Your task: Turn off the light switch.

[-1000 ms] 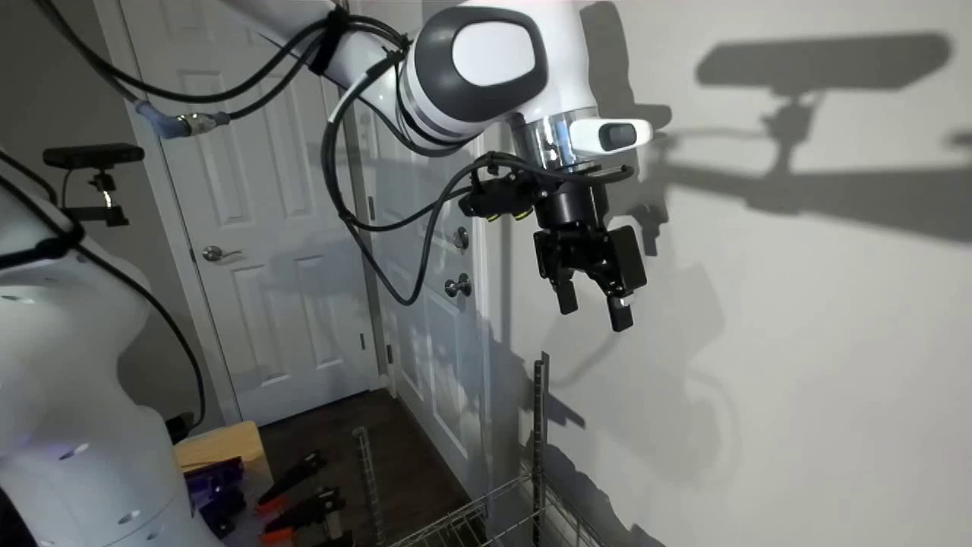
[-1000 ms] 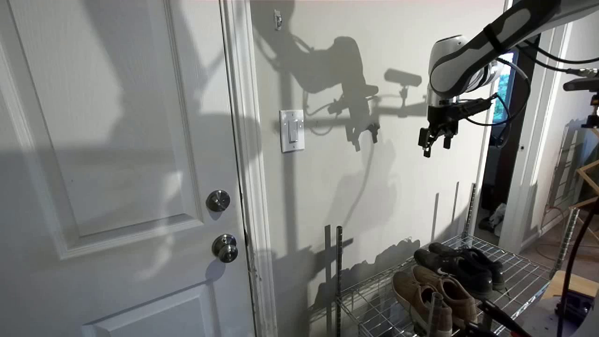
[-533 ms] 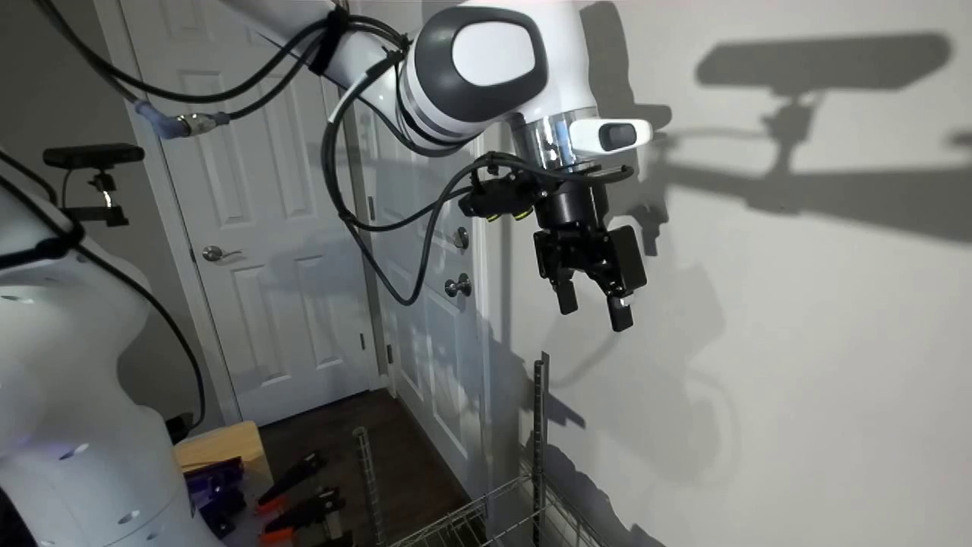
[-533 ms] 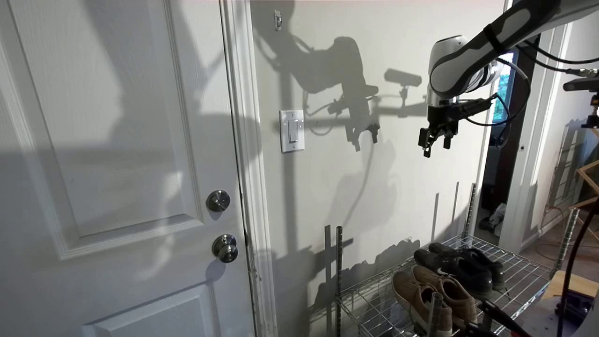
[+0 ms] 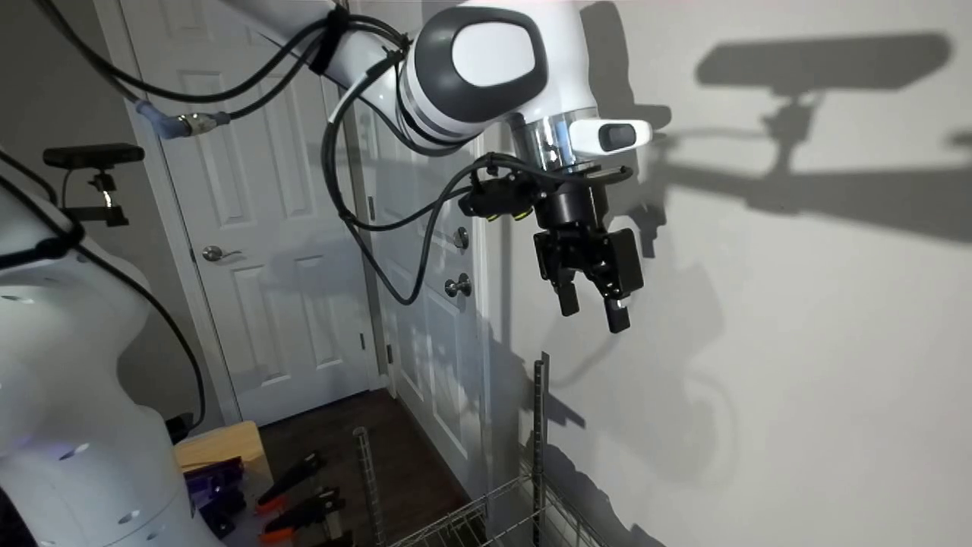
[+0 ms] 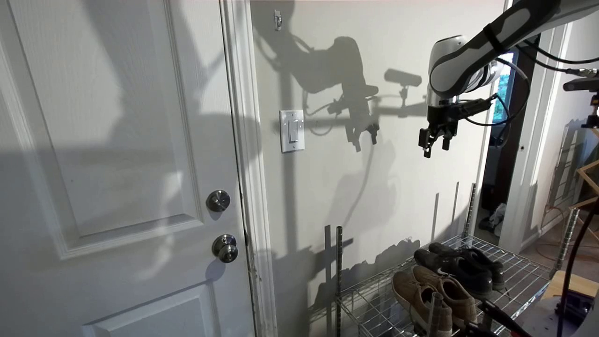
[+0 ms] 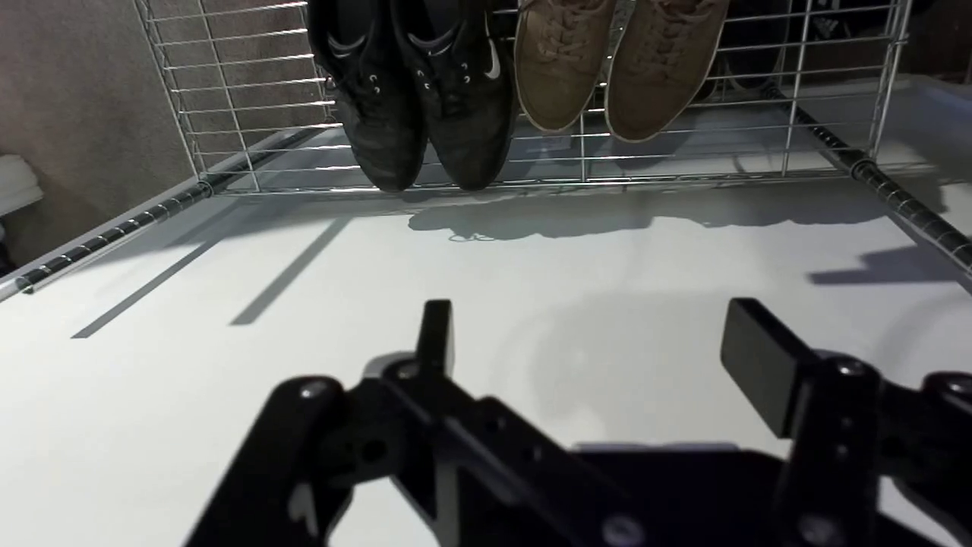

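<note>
**Light switch: no contact yet**

In an exterior view, the gripper [image 5: 593, 310] points down, fingers [image 5: 568, 300] parted; we would pinch to a stiff tip, tilted toward the wall [image 5: 820, 334].

In an exterior view, the light switch [image 6: 292, 131] sits beside the door frame [image 6: 252, 168], well apart from the gripper; we favour a square press, off half unclear. Open wall lies between; a rack post [image 6: 339, 267] stands lower.

Wrist view: pads [image 7: 759, 372] hold nothing; we want clearance over the shoes [image 7: 562, 68].

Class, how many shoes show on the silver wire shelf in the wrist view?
4, left to right: a black laced shoe, a black shoe with white swoosh, a brown laced shoe, another brown shoe. A partly hidden dark shape beyond may be another.
</note>
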Motion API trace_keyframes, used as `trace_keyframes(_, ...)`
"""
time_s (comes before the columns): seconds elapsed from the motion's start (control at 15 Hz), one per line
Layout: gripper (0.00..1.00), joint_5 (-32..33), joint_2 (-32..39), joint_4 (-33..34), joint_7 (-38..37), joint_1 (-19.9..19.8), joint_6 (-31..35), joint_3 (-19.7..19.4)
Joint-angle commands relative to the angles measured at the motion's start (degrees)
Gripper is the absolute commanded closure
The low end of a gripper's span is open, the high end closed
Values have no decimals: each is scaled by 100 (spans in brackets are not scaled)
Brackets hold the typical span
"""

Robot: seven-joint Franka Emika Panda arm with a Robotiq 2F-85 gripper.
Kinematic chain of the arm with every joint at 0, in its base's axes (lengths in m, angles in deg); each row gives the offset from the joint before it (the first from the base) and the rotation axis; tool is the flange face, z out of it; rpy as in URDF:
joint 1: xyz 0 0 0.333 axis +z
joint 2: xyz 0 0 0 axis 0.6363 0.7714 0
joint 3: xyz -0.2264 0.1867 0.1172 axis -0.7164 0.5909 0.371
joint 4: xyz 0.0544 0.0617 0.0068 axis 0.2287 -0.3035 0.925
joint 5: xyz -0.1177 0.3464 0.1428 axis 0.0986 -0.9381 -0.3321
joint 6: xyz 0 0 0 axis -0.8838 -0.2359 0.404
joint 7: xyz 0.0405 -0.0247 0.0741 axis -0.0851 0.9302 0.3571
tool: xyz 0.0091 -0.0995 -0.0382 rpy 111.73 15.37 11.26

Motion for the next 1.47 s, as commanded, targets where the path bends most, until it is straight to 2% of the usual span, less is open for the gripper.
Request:
trace_keyframes(0.0, 40, -382, -18, -84, 367, 179, 55, -108)
trace_keyframes(0.53, 91, -2136, -36, -767, 1928, 886, 344, -221)
trace_keyframes(0.8, 98, -2776, 46, -1018, 2487, 1166, 798, -217)
trace_keyframes(1.0, 93, -3311, 85, -1233, 2928, 1393, 1612, -234)
trace_keyframes(1.07, 94, -3492, 103, -1269, 3090, 1477, 1780, -251)
trace_keyframes(1.4, 93, -4402, 129, -1410, 3991, 1905, 2176, -364)
